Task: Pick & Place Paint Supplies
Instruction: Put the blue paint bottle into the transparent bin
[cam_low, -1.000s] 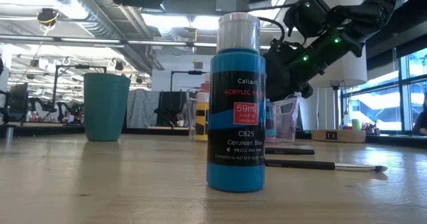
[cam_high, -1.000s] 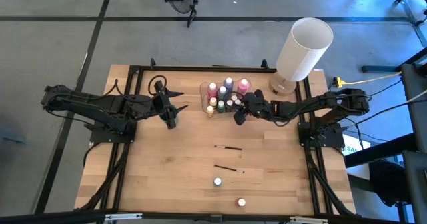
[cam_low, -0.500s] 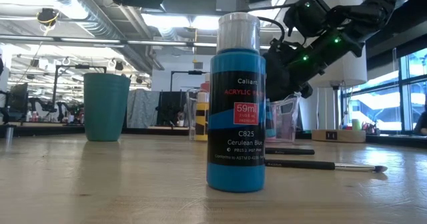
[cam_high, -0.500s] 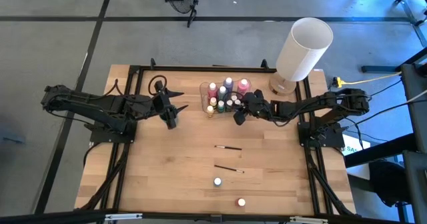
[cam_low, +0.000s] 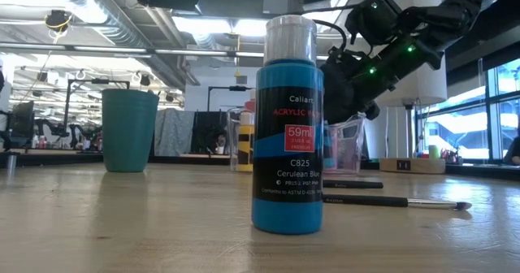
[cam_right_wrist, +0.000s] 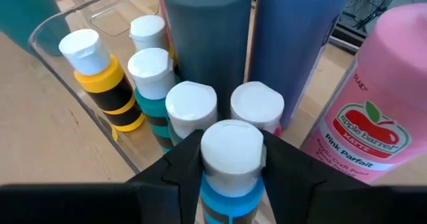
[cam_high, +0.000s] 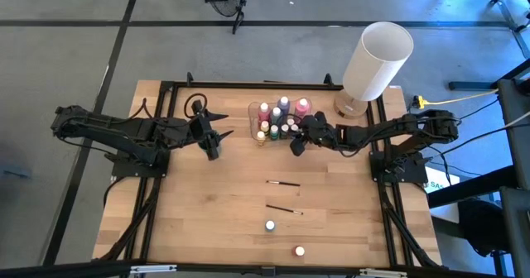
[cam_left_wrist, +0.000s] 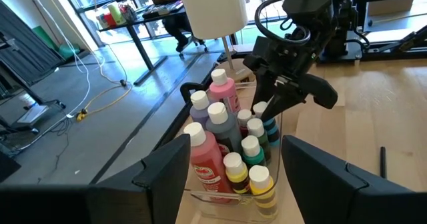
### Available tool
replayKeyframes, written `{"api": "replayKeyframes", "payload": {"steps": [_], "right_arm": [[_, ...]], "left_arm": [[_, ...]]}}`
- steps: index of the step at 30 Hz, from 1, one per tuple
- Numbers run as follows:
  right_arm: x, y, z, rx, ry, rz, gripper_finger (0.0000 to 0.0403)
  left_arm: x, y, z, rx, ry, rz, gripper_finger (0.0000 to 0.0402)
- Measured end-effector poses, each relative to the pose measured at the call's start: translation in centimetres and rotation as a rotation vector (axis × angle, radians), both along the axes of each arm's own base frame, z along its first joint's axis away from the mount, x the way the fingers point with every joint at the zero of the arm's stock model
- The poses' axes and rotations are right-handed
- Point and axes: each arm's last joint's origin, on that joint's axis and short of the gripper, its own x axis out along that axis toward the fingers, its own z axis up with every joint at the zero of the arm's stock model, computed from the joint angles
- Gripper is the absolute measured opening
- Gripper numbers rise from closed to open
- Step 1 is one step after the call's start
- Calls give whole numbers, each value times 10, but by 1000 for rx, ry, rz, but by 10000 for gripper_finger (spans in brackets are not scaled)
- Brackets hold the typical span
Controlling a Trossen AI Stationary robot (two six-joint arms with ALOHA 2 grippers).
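**Blue bottle standing in the clear bin**

The relation that matters is containment. The right hand (cam_high: 296,142) sits at the near-right edge of the clear bin (cam_high: 253,122), and in its own wrist view a small blue bottle (cam_right_wrist: 230,184) with a white cap stands upright between its fingers (cam_right_wrist: 183,161), in its place among the white-capped small bottles (cam_right_wrist: 191,105) already packed there. The bottle's long axis is upright, matching its neighbours, so the coming move looks like letting go and drawing back rather than any turn. The taller pink bottle (cam_right_wrist: 373,111) stands just beside, and a yellow bottle (cam_right_wrist: 100,77) occupies the bin's corner.

The right hand pinches the blue bottle just under the cap (whether that pinch is loosening cannot be told from the pictures).

The left hand (cam_high: 209,137) waits on the other side of the bin, fingers spread and holding nothing, facing the bottles.

Still out on the counter (cam_high: 215,220): two paintbrushes (cam_high: 283,183) lying flat toward the middle, and two white-capped bottles (cam_high: 270,226) nearer the front edge, one of them the cerulean blue bottle (cam_low: 288,127) standing upright. Both brushes lie with their long axes across the counter, somewhat nearer the right arm. The big white lamp (cam_high: 377,61) stands at the far right corner.
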Motion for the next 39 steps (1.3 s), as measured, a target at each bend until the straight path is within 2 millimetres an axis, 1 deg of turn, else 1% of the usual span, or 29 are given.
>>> {"api": "replayKeyframes", "payload": {"steps": [9,32,39], "right_arm": [[0,0,0,6,-5,0,168],[0,0,2,2,-7,-5,170],[-10,1,16,10,-14,-11,170]], "left_arm": [[0,0,0,0,0,0,231],[0,0,0,0,0,0,232],[0,0,0,0,0,0,232]]}}
